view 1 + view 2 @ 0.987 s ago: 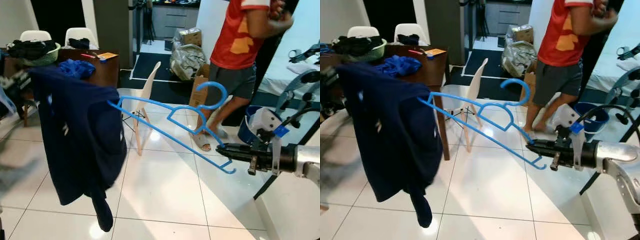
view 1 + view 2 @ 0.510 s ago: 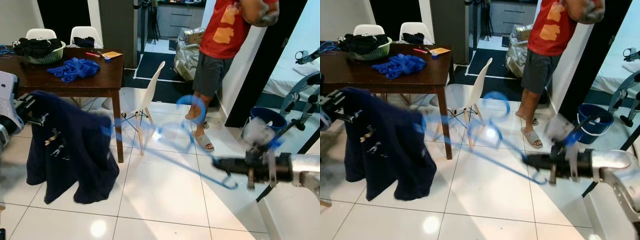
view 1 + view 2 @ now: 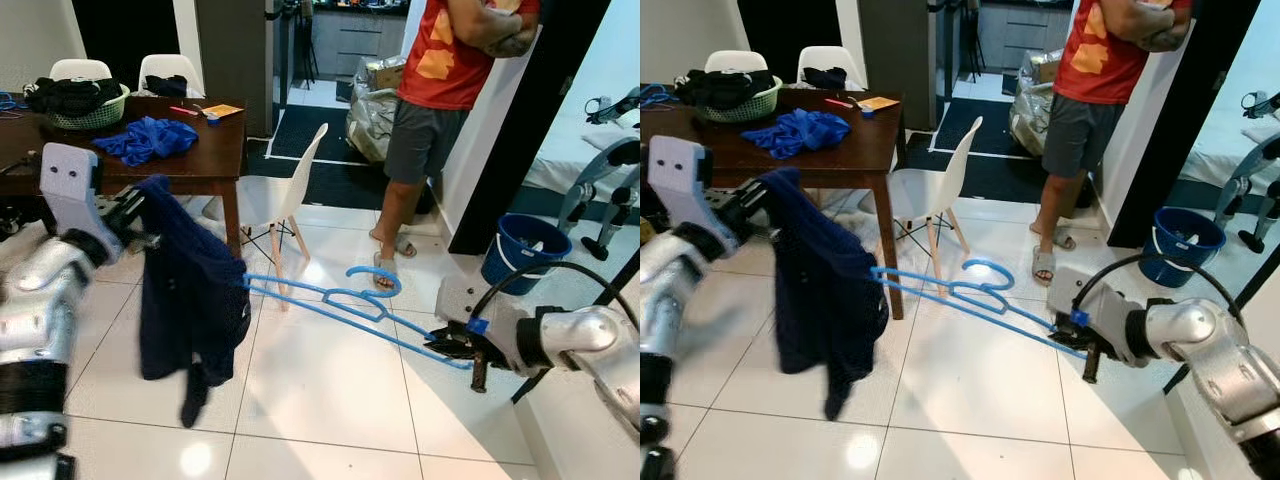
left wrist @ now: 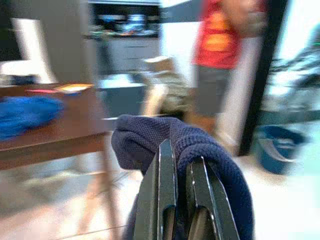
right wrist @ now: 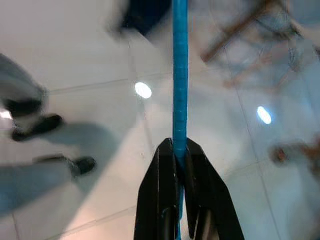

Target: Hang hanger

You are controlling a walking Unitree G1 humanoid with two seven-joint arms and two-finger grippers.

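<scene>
Blue hanger gripped by right claw, over floor tiles; navy garment clenched in left claw. White chair, person beyond. Table: green basket with dark clothes.

silver jointed left arm with boxy white two-screw wrist housing, silver rounded right arm with white wrist block, small blue tag, looped black cable, black finger pairs, tips possibly blurred

Glossy plastic hanger, knitted cloth garment
</scene>
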